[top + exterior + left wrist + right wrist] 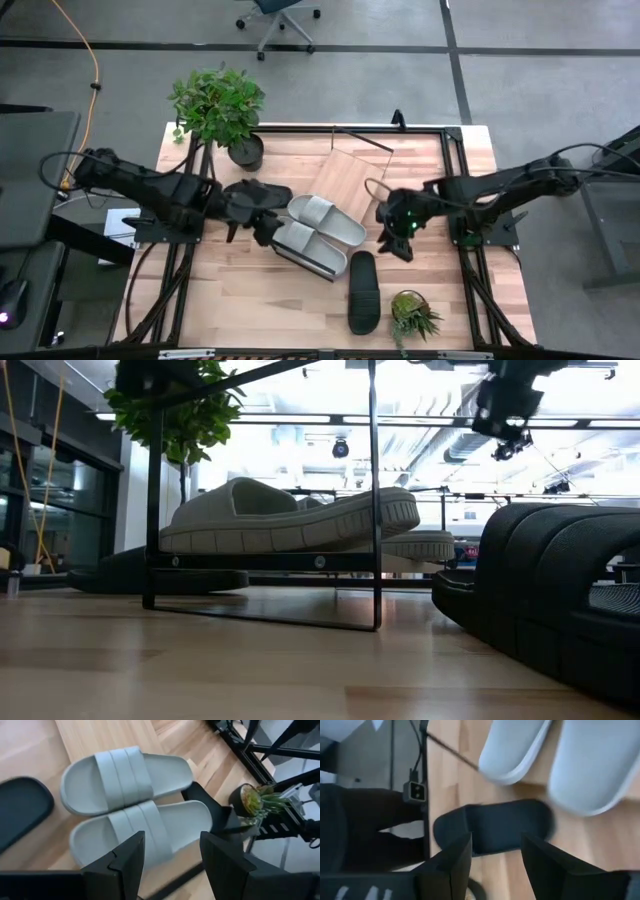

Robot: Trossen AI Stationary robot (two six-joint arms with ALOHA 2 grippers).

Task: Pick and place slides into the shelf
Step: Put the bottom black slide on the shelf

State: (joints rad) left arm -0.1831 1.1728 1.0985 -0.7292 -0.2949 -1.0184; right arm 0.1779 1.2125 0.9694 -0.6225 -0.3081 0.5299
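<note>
High view, going left to right: at 10 o'clock on the desk point(250, 290) stands a leafy potted plant point(220, 108). Below it, at 9 o'clock, the left claw point(268, 228) hovers with its fingers point(131, 862) spread and nothing between them, just above the near end of 2 pale slides point(318, 232). A black slide point(256, 193) lies just behind this claw, toward 10 o'clock, close to the plant pot. The 2 pale slides rest side by side, touching, on the lower end of the shelf point(345, 180), a light plank that runs tilted from the centre toward 12 o'clock with a thin dark wire frame at its far end. At 5 o'clock from the pale pair, a second black slide point(363, 292) lies flat on the desk, toe toward 6 o'clock. At 3 o'clock, the right claw point(395, 245) hangs above the desk beside that black slide, fingers point(451, 865) parted and grasping nothing. A small spiky plant point(412, 314) sits at 5 o'clock near the desk edge.
</note>
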